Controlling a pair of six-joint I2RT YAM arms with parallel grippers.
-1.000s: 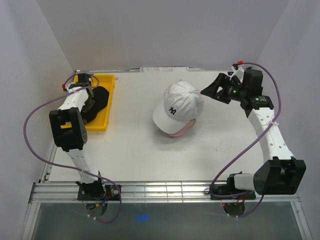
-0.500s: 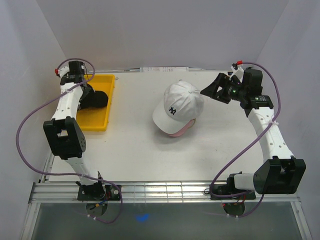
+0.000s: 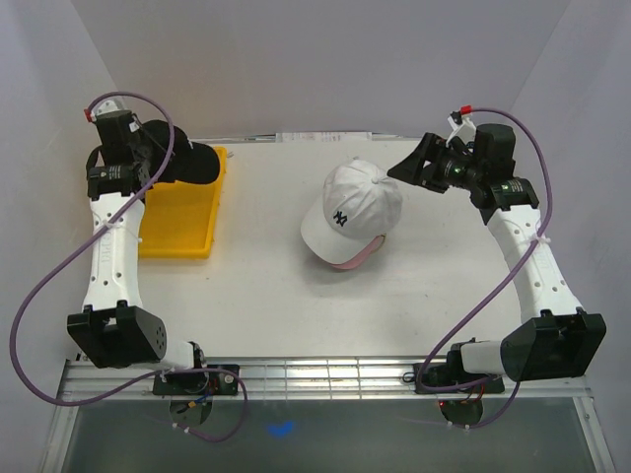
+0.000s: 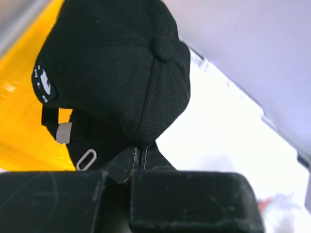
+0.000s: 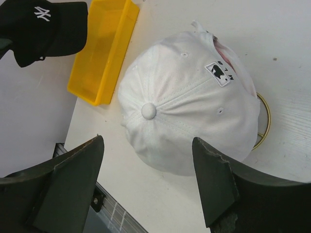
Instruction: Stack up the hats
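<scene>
Two arms work a white table [image 3: 266, 296] in a white-walled bay: left gripper [image 4: 141, 156], at ten o'clock, pinches the black cap [image 3: 193, 164] above the yellow tray [image 3: 183, 225]; right gripper [image 3: 410, 166], fingers spread, is beside the central white cap [image 3: 353, 200] (pink underneath [image 3: 351, 263]).

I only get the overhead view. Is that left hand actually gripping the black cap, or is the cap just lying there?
Observer: Gripping it. The left wrist view shows the left hand shut on a fold at the edge of the black cap.
Operator: Any marking on it?
Observer: Yes, the right wrist view shows a white stitched logo on its front.
Operator: What's under the white cap?
Observer: From the right wrist view, a gold wire ring peeks out from under the edge of the white cap.
</scene>
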